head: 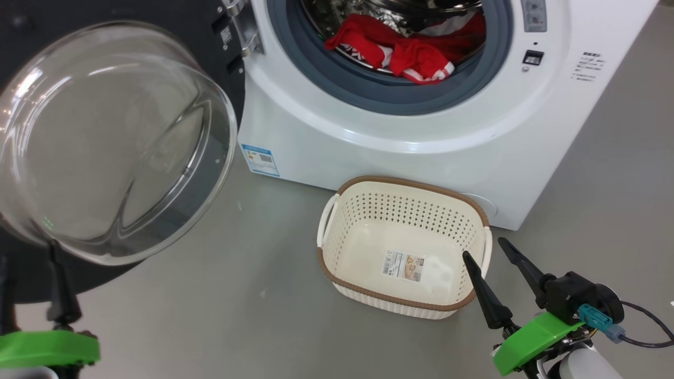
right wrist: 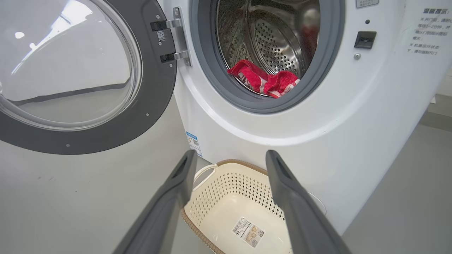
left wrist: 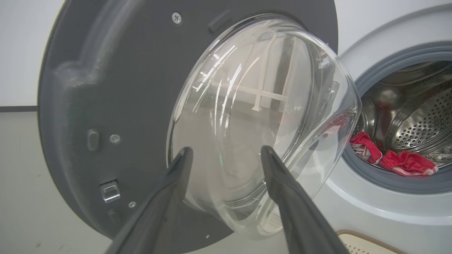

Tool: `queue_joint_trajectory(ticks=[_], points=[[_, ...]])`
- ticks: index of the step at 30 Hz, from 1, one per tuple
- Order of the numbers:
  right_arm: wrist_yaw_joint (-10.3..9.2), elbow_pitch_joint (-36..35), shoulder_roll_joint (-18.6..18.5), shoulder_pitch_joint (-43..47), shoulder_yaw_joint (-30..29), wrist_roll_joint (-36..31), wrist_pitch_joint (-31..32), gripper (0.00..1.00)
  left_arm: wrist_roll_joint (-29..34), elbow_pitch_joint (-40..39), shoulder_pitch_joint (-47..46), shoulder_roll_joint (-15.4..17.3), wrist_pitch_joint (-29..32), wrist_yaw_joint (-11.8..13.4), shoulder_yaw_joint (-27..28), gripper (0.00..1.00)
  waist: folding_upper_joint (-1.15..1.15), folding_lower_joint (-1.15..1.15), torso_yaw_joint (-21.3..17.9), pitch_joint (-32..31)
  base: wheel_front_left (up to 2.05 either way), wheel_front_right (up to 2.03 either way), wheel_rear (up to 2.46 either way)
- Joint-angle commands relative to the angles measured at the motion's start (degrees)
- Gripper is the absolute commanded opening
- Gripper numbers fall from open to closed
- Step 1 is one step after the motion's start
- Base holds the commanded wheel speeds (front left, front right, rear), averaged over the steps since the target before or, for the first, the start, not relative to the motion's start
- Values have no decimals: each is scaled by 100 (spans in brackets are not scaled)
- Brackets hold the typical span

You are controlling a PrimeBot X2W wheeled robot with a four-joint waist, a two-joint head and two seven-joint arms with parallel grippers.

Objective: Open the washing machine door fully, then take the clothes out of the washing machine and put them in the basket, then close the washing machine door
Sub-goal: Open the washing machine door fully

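Observation:
The washing machine (head: 421, 131) stands with its door (head: 110, 142) swung out to the left, the clear glass bowl facing me. Red clothes (head: 410, 47) with white stripes lie at the front of the steel drum, also seen as clothes (right wrist: 265, 79) and clothes (left wrist: 406, 164). The cream basket (head: 410, 181) sits on the floor before the machine, holding just its paper label. My left gripper (left wrist: 226, 150) is open, just in front of the door's glass bowl (left wrist: 261, 116), gripping nothing. My right gripper (head: 484, 249) is open above the basket's right end (right wrist: 226, 190).
Grey floor (head: 237, 295) stretches between the open door and the basket. A door hinge (right wrist: 176, 38) sits at the opening's left edge. A black cable (head: 647, 326) trails from the right wrist. A blue label (head: 259, 159) marks the machine's lower front.

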Motion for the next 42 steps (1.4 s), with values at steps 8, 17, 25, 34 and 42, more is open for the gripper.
queue_joint_trajectory(ticks=[8,17,25,34,42], points=[[28,-306,57,159,-82,71,-54,100,-112,-534,428,220,-29,9,-459,100,0,0,-387,-183,0,0,0],[28,-499,73,319,-432,6,-54,100,-380,-1030,748,395,-29,9,-1193,100,0,0,-906,-198,0,0,0],[28,-668,119,370,-736,-73,-54,100,-597,-1294,827,520,-29,9,-1673,100,0,0,-1339,-114,0,0,0],[28,-747,132,435,-927,-90,-54,100,-693,-1450,942,546,-29,9,-1922,100,0,0,-1764,-104,0,0,0],[28,-805,150,529,-1073,-81,-54,100,-724,-1493,978,532,-29,9,-2040,100,0,0,-1956,-102,0,0,0]])
